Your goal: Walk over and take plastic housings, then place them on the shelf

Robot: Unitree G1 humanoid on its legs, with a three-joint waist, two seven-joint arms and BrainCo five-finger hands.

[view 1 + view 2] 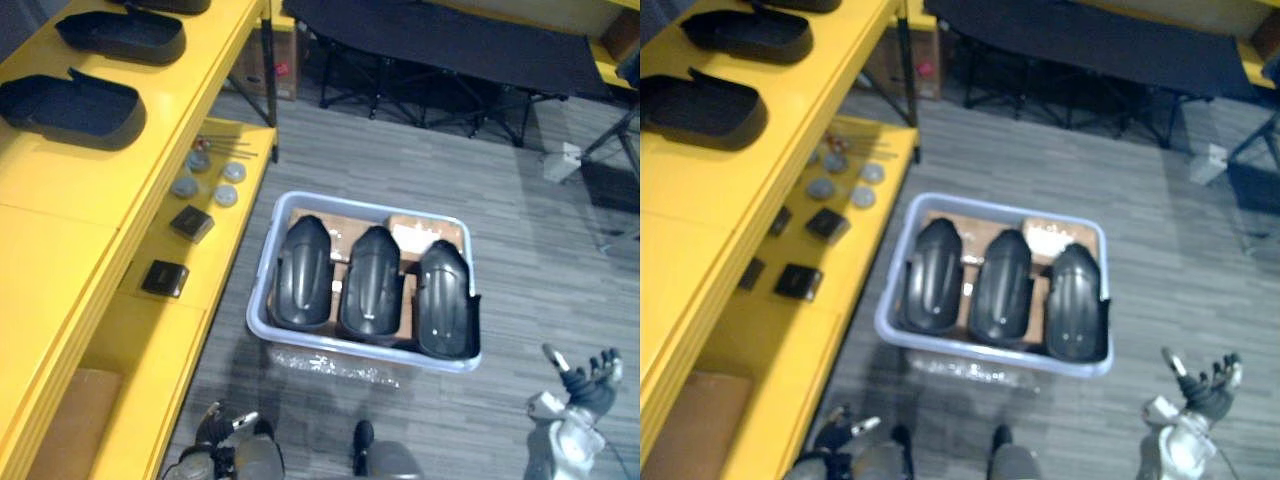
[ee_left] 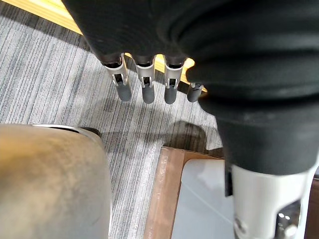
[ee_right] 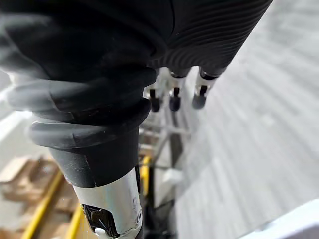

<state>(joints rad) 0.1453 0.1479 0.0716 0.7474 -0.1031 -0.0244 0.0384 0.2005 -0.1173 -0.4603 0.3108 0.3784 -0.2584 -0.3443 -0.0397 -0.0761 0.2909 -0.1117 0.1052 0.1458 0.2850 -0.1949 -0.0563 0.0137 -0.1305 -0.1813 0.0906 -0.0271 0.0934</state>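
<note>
Nearest the lens: the left hand (image 1: 228, 425) is hanging low on the near side of the bin (image 1: 262, 300), off its left corner. Its fingers (image 2: 144, 90) are dangling straight and slack over bare carpet, holding nothing. The right hand (image 1: 588, 385) is hovering off the bin's near right corner, its fingers (image 3: 174, 102) spread and uncurled, likewise empty. Both hands are sitting apart from the bin, touching none of it.

Three dark plastic housings (image 1: 372, 283) are lying inside the bin, side by side, rounded backs up and narrow ends toward its far wall. They are likely packed so that each can be lifted out from above. Brown cardboard (image 1: 312, 216) is showing under them at the bin's far end, probably as padding. Clear wrap (image 1: 330, 365) is showing below the bin's near rim.

The yellow shelf (image 1: 70, 240) is running along the bin's left side. On its upper level, left of and beyond the bin, three more housings (image 1: 75, 108) are resting hollow side up, which suggests where the rest belong. On the lower level beside the bin's left wall, small black blocks (image 1: 190, 222) and grey discs (image 1: 215, 182) are lying loose. A dark folding cot (image 1: 450, 40) is standing past the bin's far wall.

Judgement: the approach looks about done and the pick is not yet begun. Both hands need to come forward over the bin.
</note>
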